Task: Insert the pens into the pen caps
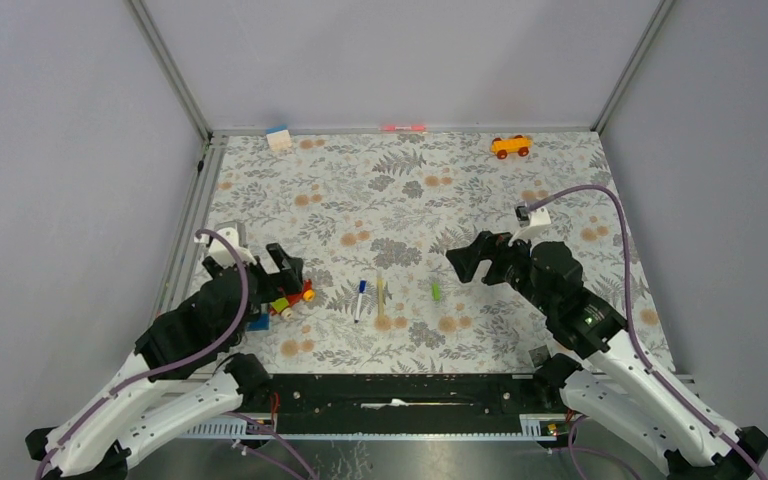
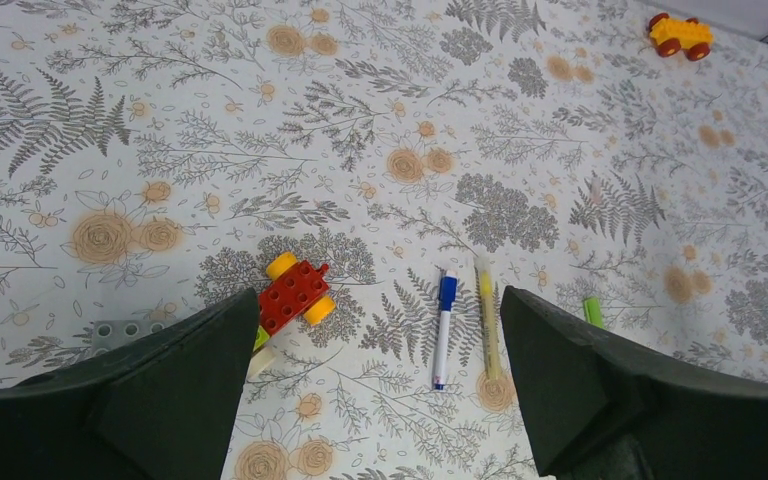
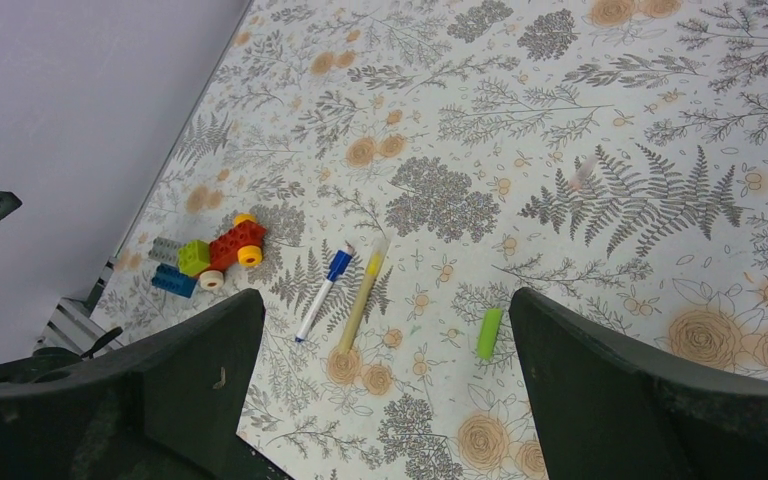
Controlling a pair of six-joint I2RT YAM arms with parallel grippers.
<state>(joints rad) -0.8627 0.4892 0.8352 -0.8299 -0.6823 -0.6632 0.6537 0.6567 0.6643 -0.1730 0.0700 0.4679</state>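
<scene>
left gripper (image 1: pixel 287 266) and right gripper (image 1: pixel 467 264), top view: both spread wide, empty, flanking your targets (likely poised to pick). left wrist view: white pen with blue end (image 2: pixel 442 330) beside yellow pen (image 2: pixel 487 320), lying flat, framed between the fingers (image 2: pixel 175 395). right wrist view: lime cap (image 3: pixel 489 333) lies apart, right of both pens.

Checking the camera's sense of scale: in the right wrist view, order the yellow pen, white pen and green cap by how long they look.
1. Yellow pen: longest, but only slightly.
2. White pen: nearly the same; the two lie side by side, so this ranking is unsure.
3. Green cap: clearly shortest.
</scene>
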